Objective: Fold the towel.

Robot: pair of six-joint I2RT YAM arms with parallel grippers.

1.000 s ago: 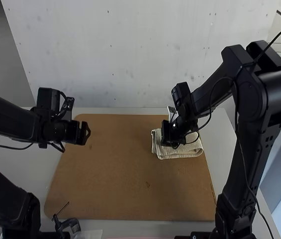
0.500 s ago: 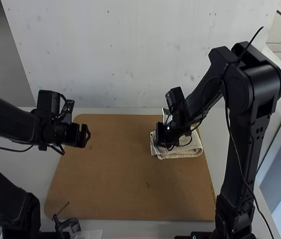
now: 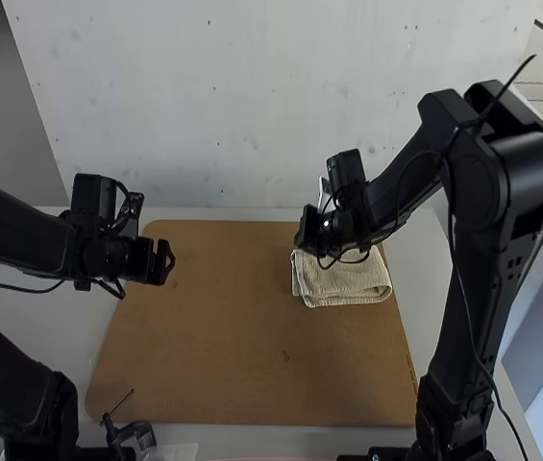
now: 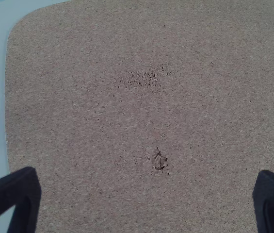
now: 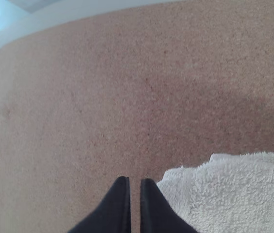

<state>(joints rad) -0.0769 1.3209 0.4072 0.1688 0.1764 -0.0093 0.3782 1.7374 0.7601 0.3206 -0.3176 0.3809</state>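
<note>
Cream terry, soft and looped, makes up the towel, which lies folded into a compact oblong on the right-hand part of the brown board, with the pale desk beneath. Stacked edges show at its side nearer the middle, though the number of layers is perhaps beyond telling with the right arm partly over it. The right gripper is by a corner of the cloth, its fingers all but together with nothing seen between them; the left gripper is well apart over the board, its fingers wide and empty.

The towel should be light, limp and in no danger of breaking (its creases are a different matter). Its nap ought to give good grip, yet a shallow pinch could lift the top layer alone. For another fold, all the layers are best taken together at a short edge, near a corner.
</note>
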